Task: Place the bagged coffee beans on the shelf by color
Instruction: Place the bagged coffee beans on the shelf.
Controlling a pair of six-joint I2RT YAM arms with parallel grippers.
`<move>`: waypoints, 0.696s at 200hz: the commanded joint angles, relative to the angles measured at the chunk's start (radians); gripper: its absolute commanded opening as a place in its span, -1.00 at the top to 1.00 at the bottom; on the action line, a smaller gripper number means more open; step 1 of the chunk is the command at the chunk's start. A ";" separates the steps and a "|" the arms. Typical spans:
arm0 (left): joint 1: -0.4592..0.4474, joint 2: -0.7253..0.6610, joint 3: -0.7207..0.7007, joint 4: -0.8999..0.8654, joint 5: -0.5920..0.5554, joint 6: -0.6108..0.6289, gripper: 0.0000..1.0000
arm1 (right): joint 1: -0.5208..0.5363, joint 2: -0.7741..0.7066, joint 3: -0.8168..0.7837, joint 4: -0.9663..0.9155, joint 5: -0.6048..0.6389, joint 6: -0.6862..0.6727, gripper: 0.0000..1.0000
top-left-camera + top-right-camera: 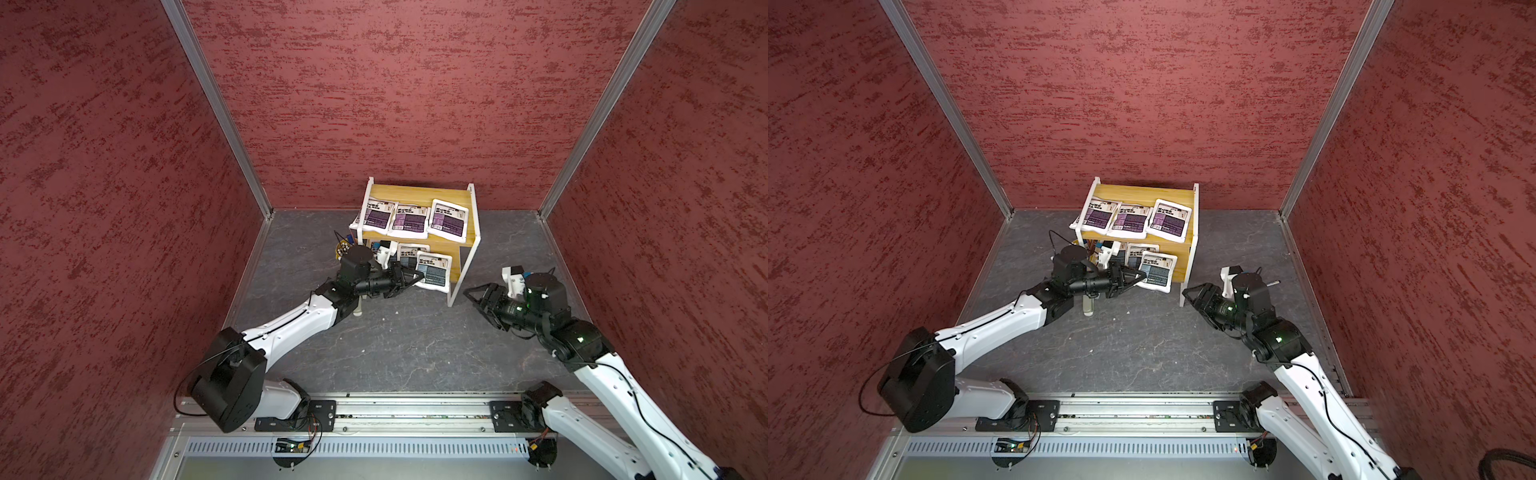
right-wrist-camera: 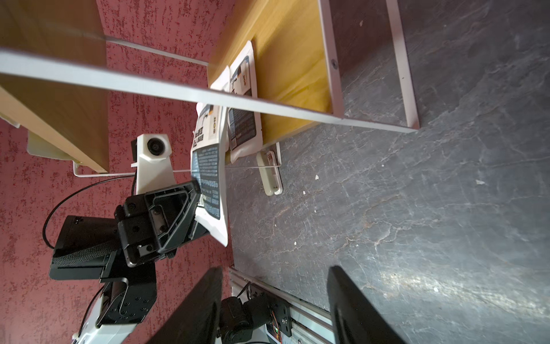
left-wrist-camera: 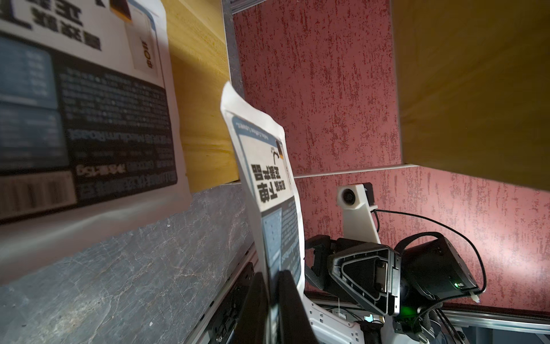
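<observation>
The shelf [image 1: 415, 193] [image 1: 1142, 193] stands at the back of the table. Three purple bagged coffee beans [image 1: 377, 216] [image 1: 409, 222] [image 1: 448, 219] lie side by side on its upper board. My left gripper [image 1: 415, 277] [image 1: 1138, 277] [image 3: 272, 297] is shut on a grey-blue bag [image 1: 434, 272] [image 1: 1156, 269] [image 3: 268, 166] [image 2: 208, 166], held on edge at the front of the lower board. A second grey-blue bag [image 1: 409, 254] [image 3: 89, 104] [image 2: 242, 125] lies flat on that board. My right gripper [image 1: 471, 295] [image 1: 1190, 293] [image 2: 275, 297] hangs open and empty, right of the shelf's front leg.
A pale oblong case [image 1: 357, 309] [image 1: 1088, 305] [image 2: 269, 172] lies on the table under my left wrist, by the shelf's front left. A yellow pen bucket [image 1: 343, 248] shows behind that wrist. Red walls close in on three sides, and the arm rail [image 1: 395, 409] runs along the front.
</observation>
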 commanded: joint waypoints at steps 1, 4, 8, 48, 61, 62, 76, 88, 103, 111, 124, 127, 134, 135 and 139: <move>0.000 0.035 0.035 0.017 -0.002 0.050 0.84 | -0.020 0.012 0.032 -0.006 -0.048 -0.036 -0.21; -0.001 0.038 0.039 0.019 -0.006 0.052 0.84 | -0.022 0.014 0.033 -0.006 -0.050 -0.036 -0.20; -0.002 0.043 0.042 0.018 -0.011 0.057 0.84 | -0.023 0.016 0.034 -0.005 -0.052 -0.037 -0.20; -0.017 0.077 0.063 0.019 -0.084 0.081 0.84 | -0.042 0.027 0.041 -0.005 -0.070 -0.044 -0.21; -0.025 0.087 0.068 0.030 -0.110 0.083 0.84 | -0.047 0.027 0.042 -0.005 -0.078 -0.045 -0.21; -0.026 0.088 0.068 0.031 -0.112 0.083 0.85 | -0.047 0.027 0.042 -0.005 -0.078 -0.045 -0.21; -0.035 0.095 0.070 0.049 -0.143 0.087 0.85 | -0.051 0.028 0.043 -0.008 -0.084 -0.047 -0.21; -0.042 0.106 0.069 0.072 -0.164 0.088 0.85 | -0.053 0.028 0.044 -0.013 -0.088 -0.051 -0.21; -0.049 0.123 0.073 0.099 -0.178 0.085 0.84 | -0.056 0.028 0.042 -0.018 -0.090 -0.054 -0.22; -0.053 0.130 0.079 0.103 -0.185 0.089 0.85 | -0.056 0.025 0.038 -0.020 -0.093 -0.056 -0.22; -0.059 0.140 0.089 0.100 -0.198 0.102 0.85 | -0.058 0.023 0.034 -0.020 -0.095 -0.054 -0.22; -0.059 0.143 0.092 0.098 -0.201 0.105 0.85 | -0.058 0.022 0.033 -0.021 -0.096 -0.054 -0.22; -0.060 0.147 0.098 0.094 -0.208 0.111 0.85 | -0.058 0.020 0.031 -0.023 -0.098 -0.053 -0.22; -0.060 0.147 0.098 0.093 -0.209 0.113 0.85 | -0.059 0.018 0.031 -0.023 -0.099 -0.053 -0.22; -0.062 0.150 0.100 0.092 -0.213 0.116 0.85 | -0.058 0.018 0.032 -0.026 -0.098 -0.053 -0.22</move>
